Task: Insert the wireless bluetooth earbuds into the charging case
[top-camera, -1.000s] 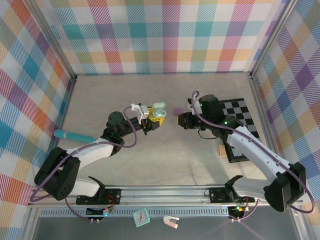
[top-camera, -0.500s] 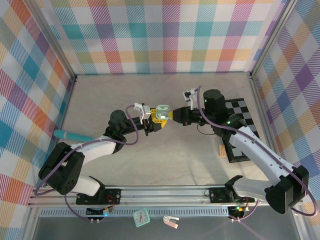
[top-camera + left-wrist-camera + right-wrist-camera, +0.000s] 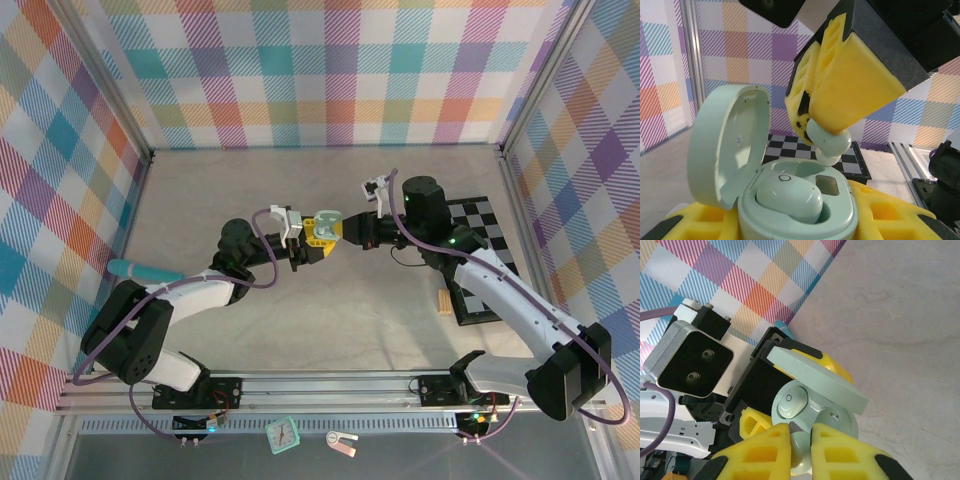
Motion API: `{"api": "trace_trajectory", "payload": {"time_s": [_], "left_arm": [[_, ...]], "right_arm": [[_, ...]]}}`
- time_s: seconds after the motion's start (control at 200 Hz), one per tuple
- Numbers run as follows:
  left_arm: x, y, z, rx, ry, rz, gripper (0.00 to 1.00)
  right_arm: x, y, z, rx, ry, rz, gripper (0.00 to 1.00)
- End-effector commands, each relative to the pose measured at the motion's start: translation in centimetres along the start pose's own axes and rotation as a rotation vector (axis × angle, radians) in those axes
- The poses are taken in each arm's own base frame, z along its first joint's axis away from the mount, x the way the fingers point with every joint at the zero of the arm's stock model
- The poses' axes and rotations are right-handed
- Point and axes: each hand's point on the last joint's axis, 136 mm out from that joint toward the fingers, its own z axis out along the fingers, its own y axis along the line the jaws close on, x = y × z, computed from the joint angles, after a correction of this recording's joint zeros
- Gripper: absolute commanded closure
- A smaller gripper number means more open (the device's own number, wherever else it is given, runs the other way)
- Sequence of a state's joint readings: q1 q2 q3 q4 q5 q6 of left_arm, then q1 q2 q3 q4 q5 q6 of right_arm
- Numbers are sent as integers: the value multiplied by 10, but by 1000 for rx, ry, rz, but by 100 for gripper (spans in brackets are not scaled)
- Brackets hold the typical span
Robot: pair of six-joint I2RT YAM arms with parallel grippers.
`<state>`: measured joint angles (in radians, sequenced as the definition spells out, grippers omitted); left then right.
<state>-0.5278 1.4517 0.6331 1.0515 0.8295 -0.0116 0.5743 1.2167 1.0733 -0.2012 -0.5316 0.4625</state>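
The surface (image 3: 330,320) is viewed from above; the case (image 3: 730,150) is seen close-up, from opposite sides, by both wrist cameras.

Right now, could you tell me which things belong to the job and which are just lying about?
Job: charging case, seated earbud, held earbud, left gripper, right gripper.
Lying about: teal stick, checkered mat, wooden block, small clock.

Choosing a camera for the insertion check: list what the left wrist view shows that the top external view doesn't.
Left wrist: one earbud seated in the open charging case, an empty socket beside it, a second earbud pinched above. Top external: a checkered board and a teal pen-like tool on the table. Both: the right gripper over the case held by the left gripper.
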Motion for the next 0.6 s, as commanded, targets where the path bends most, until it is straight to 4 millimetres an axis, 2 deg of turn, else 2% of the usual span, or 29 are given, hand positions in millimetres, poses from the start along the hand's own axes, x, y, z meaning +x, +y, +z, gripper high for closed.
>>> {"api": "trace_trajectory", "payload": {"time_s": [0.0,0.31,0.595], "left_arm": [[-23,-7,4,49,-64,64,65],[-22,-10,5,65,-62,62,65],[-24,-9,4,53,-68,62,65]], "right_arm": [[-17,13,-2,-42,-40,-47,86],[-24,12,-2,-31,-67,-47,86],[-17,3,2,-6,-38,-38,85]]}}
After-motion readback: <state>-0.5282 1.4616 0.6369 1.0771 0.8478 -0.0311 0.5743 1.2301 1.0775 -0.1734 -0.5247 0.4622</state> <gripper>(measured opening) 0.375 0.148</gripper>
